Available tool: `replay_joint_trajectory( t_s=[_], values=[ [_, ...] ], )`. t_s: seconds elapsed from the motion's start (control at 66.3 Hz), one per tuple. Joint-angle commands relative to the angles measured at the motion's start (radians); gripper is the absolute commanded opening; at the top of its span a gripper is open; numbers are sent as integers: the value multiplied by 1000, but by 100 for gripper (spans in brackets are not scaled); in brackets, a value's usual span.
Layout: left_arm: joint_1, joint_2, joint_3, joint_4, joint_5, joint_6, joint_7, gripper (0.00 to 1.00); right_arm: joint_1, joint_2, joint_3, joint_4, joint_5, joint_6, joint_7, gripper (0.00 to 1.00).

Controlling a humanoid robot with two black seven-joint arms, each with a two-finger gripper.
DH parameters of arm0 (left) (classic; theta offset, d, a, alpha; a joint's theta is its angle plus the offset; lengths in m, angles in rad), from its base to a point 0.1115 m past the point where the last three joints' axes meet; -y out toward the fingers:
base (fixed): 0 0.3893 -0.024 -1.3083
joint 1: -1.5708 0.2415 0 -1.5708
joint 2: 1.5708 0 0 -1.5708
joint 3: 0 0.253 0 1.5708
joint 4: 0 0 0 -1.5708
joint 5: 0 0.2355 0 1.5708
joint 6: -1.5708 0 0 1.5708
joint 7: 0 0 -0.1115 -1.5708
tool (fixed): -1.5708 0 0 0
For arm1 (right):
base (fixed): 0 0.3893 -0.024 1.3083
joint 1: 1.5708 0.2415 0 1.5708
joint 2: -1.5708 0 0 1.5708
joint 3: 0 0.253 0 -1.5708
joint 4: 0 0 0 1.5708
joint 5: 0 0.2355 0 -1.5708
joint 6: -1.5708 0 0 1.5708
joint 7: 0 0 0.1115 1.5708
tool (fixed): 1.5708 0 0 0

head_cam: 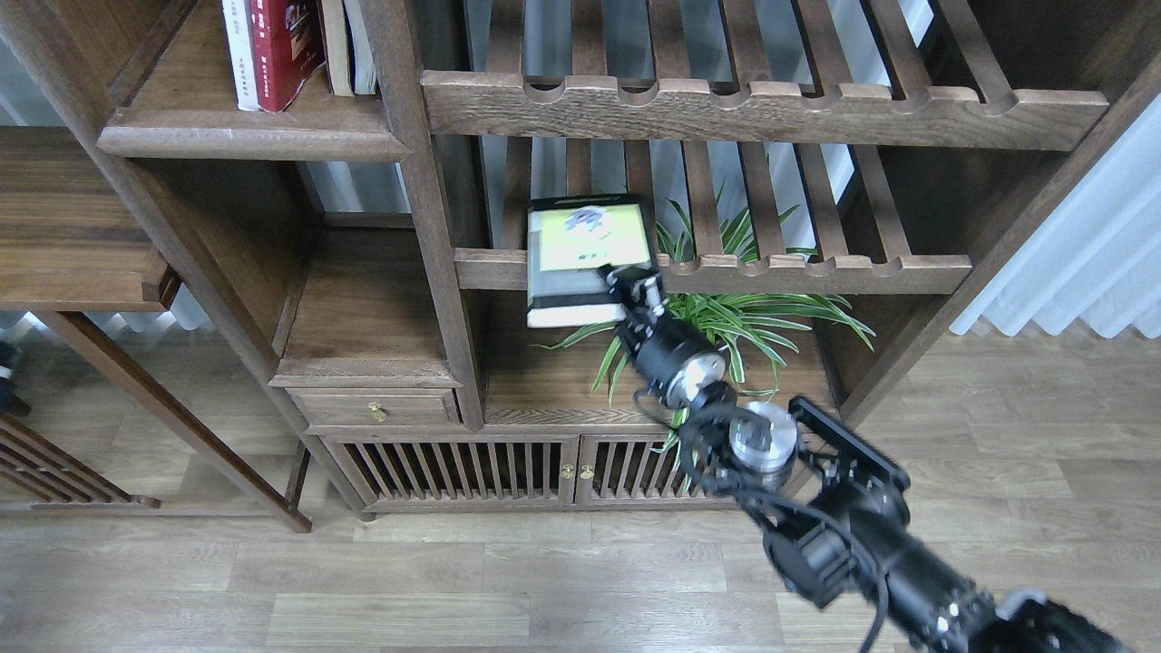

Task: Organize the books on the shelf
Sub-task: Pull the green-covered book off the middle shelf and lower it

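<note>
Right tool point(626, 279) clamped on near right corner of the black-grey book point(585, 258), which is still on the slatted rack point(798, 265), tilted, left of the plant point(726, 317). Left tool just in view at the left edge. Shelf point(245, 136) up left already has red book point(286, 50) and white book point(240, 54). Risk: a corner pinch on a thick paperback may let it rotate or slip, or clip the post point(435, 227) going up.

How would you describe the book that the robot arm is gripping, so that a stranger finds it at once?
Start at the lower slatted rack in the middle of the wooden bookcase, above the green plant. At its left end, the black-grey book sticks out over the front rail, in the right gripper. Its yellow-green panel faces up, while the other books stand upright.
</note>
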Motion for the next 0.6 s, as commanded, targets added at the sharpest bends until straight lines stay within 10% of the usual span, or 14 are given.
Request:
replay_joint_trajectory(
  t_s=[0.0, 0.151, 0.588],
  values=[
    [34, -39, 34, 2, -29, 0, -1, 100, -114, 0, -2, 45, -82, 169, -113, 16],
    [43, -69, 164, -6, -189, 0, 0, 100, -214, -31, -23, 35, -117, 403, -242, 13],
    [-10, -58, 344, -178, -449, 0, -1, 100, -221, -14, -42, -137, -128, 403, -347, 14]
  ],
)
